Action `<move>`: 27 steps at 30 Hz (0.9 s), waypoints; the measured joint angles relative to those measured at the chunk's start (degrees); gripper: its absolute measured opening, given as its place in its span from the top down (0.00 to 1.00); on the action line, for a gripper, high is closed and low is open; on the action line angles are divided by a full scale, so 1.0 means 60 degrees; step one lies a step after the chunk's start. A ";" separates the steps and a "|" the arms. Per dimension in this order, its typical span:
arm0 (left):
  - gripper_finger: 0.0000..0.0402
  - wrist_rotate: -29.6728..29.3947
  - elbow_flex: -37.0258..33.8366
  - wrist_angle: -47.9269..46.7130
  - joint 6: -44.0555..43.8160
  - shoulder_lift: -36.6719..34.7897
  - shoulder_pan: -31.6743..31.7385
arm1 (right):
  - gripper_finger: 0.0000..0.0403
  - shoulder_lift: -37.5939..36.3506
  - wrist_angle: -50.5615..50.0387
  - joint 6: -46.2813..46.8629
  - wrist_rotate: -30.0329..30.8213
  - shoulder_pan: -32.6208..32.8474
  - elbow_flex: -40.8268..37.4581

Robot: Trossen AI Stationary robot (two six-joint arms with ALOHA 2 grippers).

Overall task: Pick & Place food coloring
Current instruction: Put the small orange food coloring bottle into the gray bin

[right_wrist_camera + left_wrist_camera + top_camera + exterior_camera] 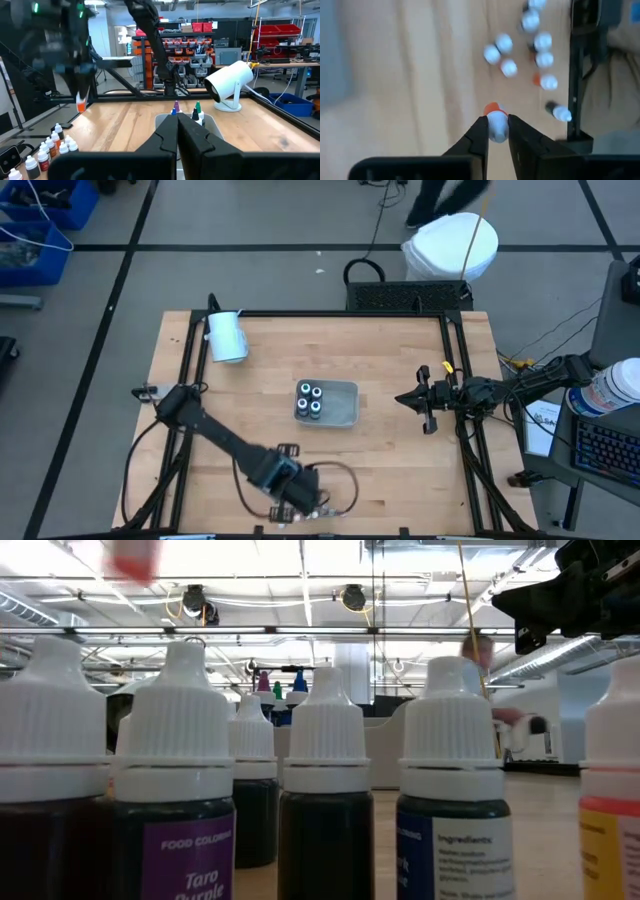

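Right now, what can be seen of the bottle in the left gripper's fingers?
The bottle is small, with a white cap and orange-red body, plastic by its look. The left gripper has its fingers shut on the cap from both sides, holding it above the wooden table, apart from the other bottles standing below.

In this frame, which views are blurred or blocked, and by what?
Low view: food coloring bottles crowd the lens and block most of the table. Left wrist view: soft throughout, though the left gripper shows shut on an orange bottle. Right wrist view: the left arm is motion-blurred. High view: sharp.
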 joint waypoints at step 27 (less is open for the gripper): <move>0.84 -0.1192 0.1758 0.1243 0.6433 0.1406 0.5050 | 1.00 -0.0004 0.0223 -0.0577 0.0000 -0.0002 0.0000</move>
